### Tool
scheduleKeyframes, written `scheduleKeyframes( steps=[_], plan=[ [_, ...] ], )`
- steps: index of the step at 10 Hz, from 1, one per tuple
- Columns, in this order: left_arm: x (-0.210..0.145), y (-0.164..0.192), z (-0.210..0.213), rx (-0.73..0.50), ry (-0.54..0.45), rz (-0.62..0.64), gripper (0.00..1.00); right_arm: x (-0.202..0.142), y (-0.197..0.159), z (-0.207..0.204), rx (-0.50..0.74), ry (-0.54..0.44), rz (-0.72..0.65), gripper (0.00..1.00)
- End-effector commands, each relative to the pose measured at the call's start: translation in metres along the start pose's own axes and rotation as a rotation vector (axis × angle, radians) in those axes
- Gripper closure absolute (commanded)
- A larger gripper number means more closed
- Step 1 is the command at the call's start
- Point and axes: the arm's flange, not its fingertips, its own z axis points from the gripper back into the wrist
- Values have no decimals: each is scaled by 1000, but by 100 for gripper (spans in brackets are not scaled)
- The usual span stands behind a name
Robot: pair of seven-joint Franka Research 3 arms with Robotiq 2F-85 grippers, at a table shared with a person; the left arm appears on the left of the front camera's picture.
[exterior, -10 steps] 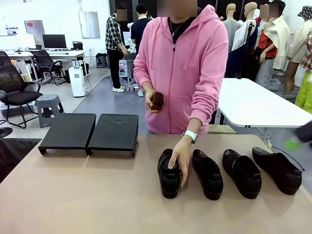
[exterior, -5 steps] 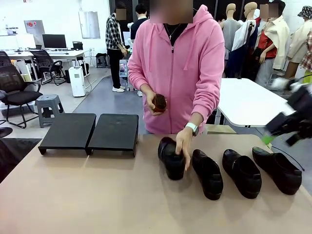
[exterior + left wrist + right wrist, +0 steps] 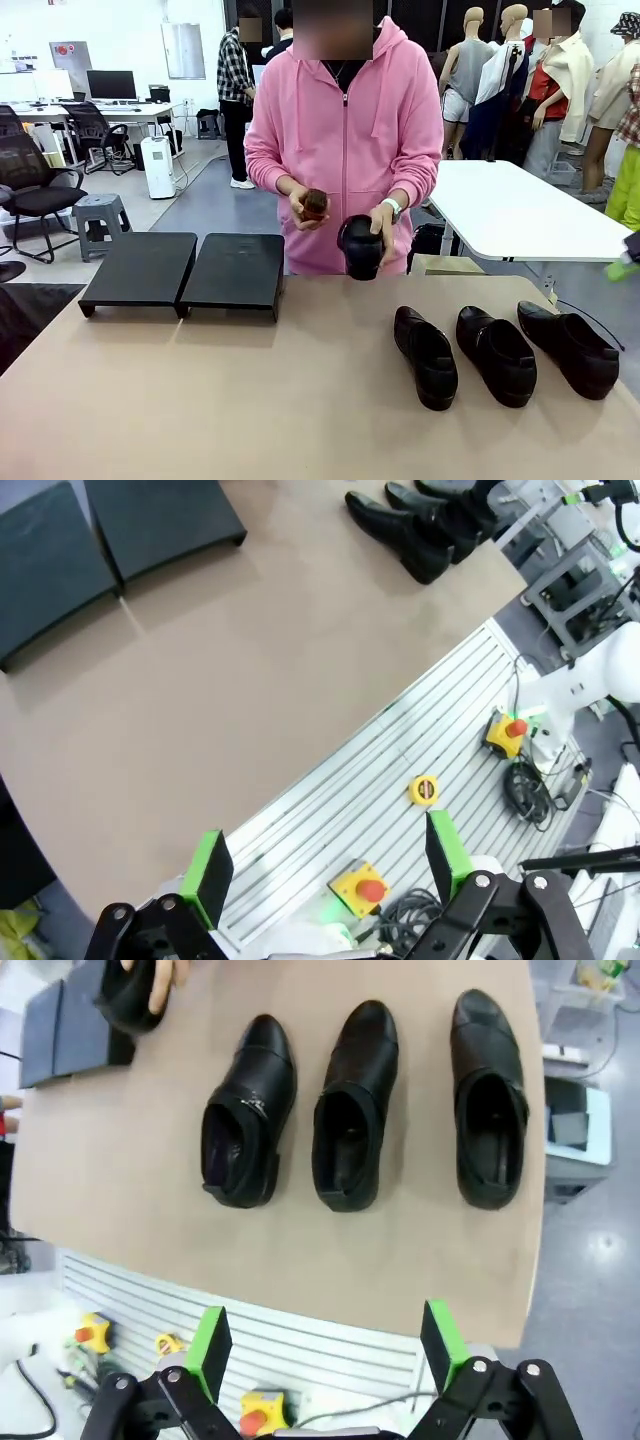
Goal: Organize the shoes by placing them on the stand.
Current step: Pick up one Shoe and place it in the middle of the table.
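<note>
Three glossy black shoes (image 3: 425, 356) (image 3: 496, 354) (image 3: 568, 348) lie side by side on the right of the tan table. The person in pink holds the fourth shoe (image 3: 360, 247) at waist height in one hand and a small brown brush block (image 3: 315, 203) in the other. The black two-tray stand (image 3: 236, 270) sits at the far left with bare tops. My right gripper (image 3: 325, 1345) hangs open high above the three shoes (image 3: 355, 1100), well apart from them. My left gripper (image 3: 327, 865) is open over the table's near edge, with the stand (image 3: 160, 520) far ahead.
A slatted metal base (image 3: 380, 790) with yellow emergency-stop boxes and cables lies beyond the table's near edge. Behind the person stand a white table (image 3: 520, 215), chairs and desks. The tabletop (image 3: 200, 400) between the stand and the shoes is bare.
The person has lifted the leftmost shoe off the table up to waist height. My right gripper has swung back towards the right edge of the front view.
</note>
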Motion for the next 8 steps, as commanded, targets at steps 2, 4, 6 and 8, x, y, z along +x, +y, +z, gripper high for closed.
scheduleKeyframes(
  steps=[2,4,6,8],
  plan=[
    [0,2,2,-19,-2,-17,0,52,25,-88,-132,42,70,0],
    [0,2,2,-19,-2,-17,0,72,28,-154,-180,113,46,0],
    [0,2,2,-19,-2,-17,0,79,20,-193,-199,145,25,0],
    [0,2,2,-19,-2,-17,0,80,8,-228,-217,157,14,0]
  ],
)
